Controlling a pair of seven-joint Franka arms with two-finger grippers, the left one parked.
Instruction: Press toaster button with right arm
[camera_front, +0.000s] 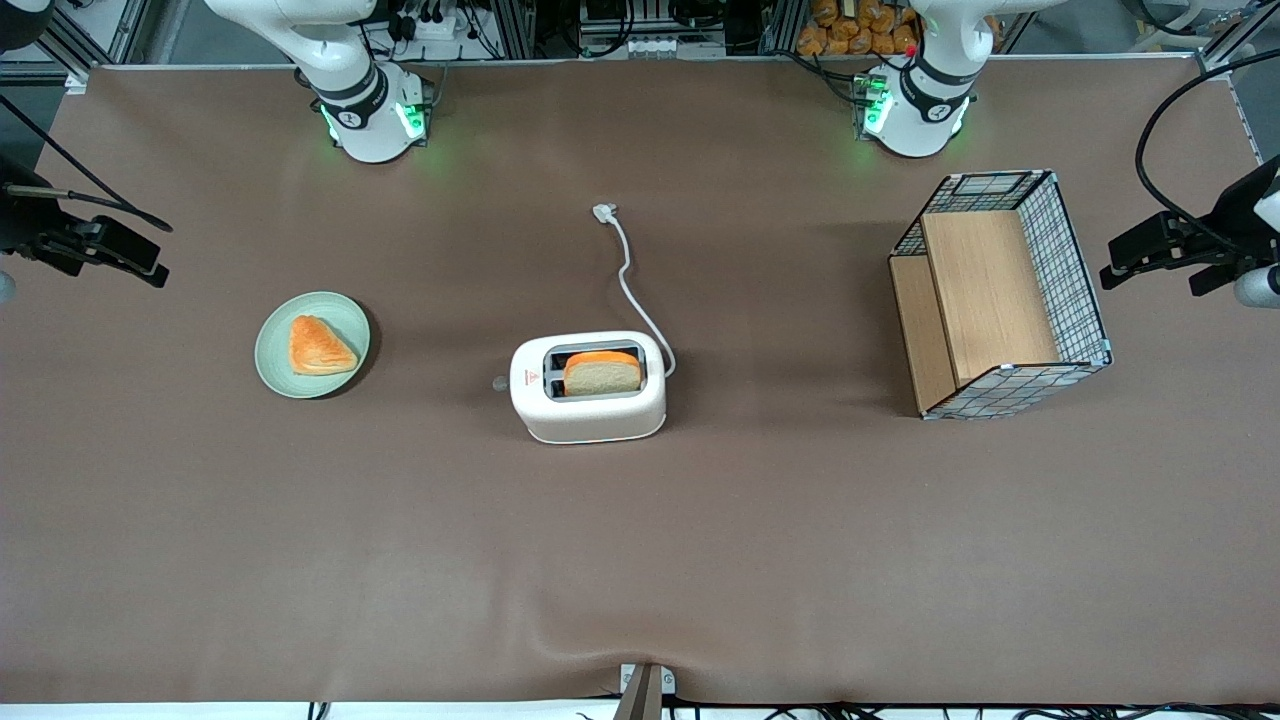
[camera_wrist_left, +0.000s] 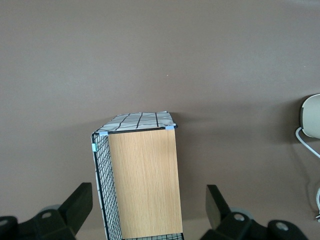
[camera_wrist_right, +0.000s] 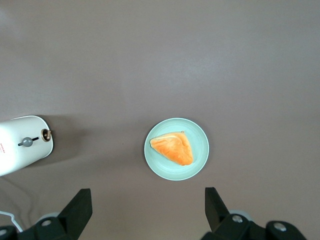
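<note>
The brown worktop (camera_front: 640, 560) carries everything. Largest on it is a wire-mesh crate with wooden panels (camera_front: 1000, 300), lying toward the parked arm's end, well apart from the job. The right arm (camera_front: 355, 90) rises from its base at the far edge. Its claw (camera_wrist_right: 147, 195) hangs high above the working arm's end of the worktop, over a spot just nearer the front camera than the plate, with its fingers (camera_wrist_right: 77, 207) spread wide apart and holding nothing.

The toaster (camera_front: 588, 387) stands near the middle of the worktop, a slice of bread (camera_front: 602, 374) upright in one slot. It looks a light plastic shell with a smooth, rounded skin, so I judge that a sideways shove could slide it or tip it. The press is better driven straight down along the lever's slot. The toaster button (camera_front: 499, 383) sticks out from the narrow end that faces the plate. It is tiny, and a fingertip could easily slip off, so it wants one fingertip set squarely on top.

The pale green plate (camera_front: 275, 365) holding a triangular pastry (camera_front: 320, 346) sits between the claw and the toaster, low and no real obstacle. The white cord (camera_front: 630, 275) trails from the toaster's other end toward the far edge, clear of the approach.
</note>
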